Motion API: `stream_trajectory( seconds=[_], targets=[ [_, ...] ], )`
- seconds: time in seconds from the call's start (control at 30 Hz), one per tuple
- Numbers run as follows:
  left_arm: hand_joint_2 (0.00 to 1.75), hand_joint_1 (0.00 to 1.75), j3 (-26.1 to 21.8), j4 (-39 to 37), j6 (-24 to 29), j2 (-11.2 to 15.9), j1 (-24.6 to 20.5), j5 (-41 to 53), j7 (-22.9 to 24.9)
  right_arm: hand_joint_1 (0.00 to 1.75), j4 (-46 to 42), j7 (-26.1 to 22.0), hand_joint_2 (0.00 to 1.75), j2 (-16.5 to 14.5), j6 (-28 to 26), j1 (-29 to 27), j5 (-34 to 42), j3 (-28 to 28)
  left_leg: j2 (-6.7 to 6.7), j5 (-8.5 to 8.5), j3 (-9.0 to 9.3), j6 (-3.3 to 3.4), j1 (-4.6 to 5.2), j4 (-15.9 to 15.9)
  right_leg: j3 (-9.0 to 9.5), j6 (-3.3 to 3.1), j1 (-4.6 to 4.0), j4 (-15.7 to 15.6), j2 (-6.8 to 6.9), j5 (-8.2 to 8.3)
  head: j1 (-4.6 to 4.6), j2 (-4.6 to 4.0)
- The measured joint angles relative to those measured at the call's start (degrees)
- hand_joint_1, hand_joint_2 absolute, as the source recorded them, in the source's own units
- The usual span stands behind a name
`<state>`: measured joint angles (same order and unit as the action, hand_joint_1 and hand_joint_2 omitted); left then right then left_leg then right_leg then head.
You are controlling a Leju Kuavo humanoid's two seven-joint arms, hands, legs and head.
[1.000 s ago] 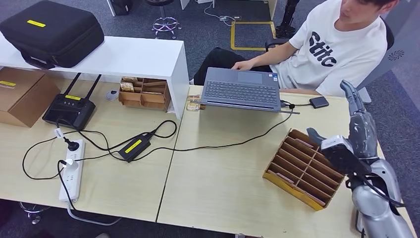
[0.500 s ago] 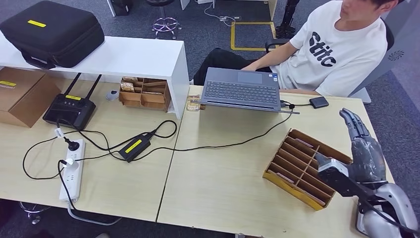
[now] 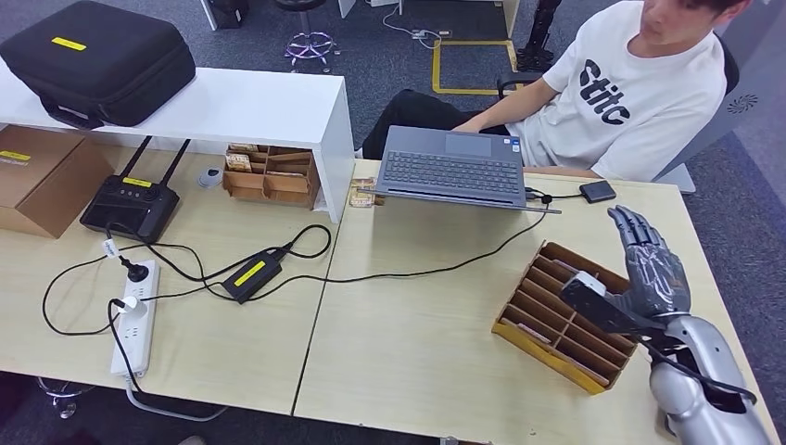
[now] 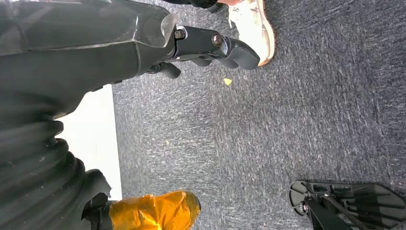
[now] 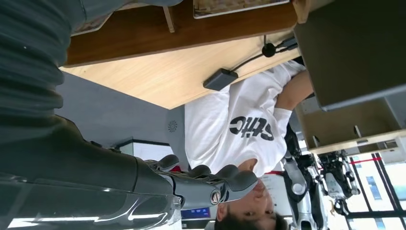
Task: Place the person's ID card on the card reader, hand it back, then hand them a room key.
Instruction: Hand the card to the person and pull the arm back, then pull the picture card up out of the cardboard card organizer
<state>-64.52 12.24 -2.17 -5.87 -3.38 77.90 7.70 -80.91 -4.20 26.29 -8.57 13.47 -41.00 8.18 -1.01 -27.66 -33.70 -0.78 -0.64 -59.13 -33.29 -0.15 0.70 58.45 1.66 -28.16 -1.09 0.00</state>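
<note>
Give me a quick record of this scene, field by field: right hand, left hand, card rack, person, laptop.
right hand: open, fingers spread, holding nothing, above the card rack
left hand: hanging over carpet floor, holding nothing
card rack: slotted cardboard tray on the table's right side
person: seated behind the table, white shirt
laptop: open, facing the person

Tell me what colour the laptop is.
Grey-blue laptop, best seen in the head view.

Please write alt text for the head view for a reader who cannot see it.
The robot's right hand, fingers apart and holding nothing, hovers over a slotted cardboard organizer on a wooden desk. A seated person faces an open laptop.
</note>
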Motion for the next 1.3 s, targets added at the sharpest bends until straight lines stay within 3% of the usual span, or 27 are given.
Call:
stream_trajectory(
  seconds=[0.53, 1.13, 1.27, 1.3],
  targets=[
    [1.75, 0.00, 0.0, 0.0, 0.0, 0.0, 0.0, -0.1, 0.2, 0.00, 5.5, 2.3, 1.75, 2.5, 0.7, 1.2, 0.8, 1.4, 0.00, 0.00, 0.05, 0.00, 0.01, 0.0, 0.04, 0.01, 0.01, 0.0, 0.01, 0.00, 0.00, 0.00],
    [1.75, 0.00, -0.1, 0.0, 0.1, 0.0, 0.1, -0.7, 0.2, 0.03, 5.4, 0.9, 1.75, 5.2, 0.8, -3.7, 5.5, -5.4, 0.02, 0.00, 0.03, 0.02, 0.02, 0.0, 0.05, 0.02, 0.02, 0.0, 0.03, 0.00, 0.00, 0.00],
    [1.75, 0.00, -0.1, 0.0, 0.1, 0.0, 0.1, -0.7, 0.2, 1.75, 4.9, -0.1, 1.75, 5.3, 0.9, -4.7, 5.9, -6.7, 0.01, 0.00, 0.03, 0.02, 0.02, 0.0, 0.05, 0.02, 0.02, 0.0, 0.02, 0.00, 0.00, 0.00],
    [1.75, 0.00, -0.1, 0.0, 0.1, 0.0, 0.1, -0.7, 0.2, 1.75, 4.8, -0.5, 1.75, 5.3, 0.9, -4.9, 6.1, -7.0, 0.02, 0.00, 0.03, 0.02, 0.02, 0.0, 0.05, 0.02, 0.02, 0.0, 0.03, 0.00, 0.00, 0.00]
  ],
)
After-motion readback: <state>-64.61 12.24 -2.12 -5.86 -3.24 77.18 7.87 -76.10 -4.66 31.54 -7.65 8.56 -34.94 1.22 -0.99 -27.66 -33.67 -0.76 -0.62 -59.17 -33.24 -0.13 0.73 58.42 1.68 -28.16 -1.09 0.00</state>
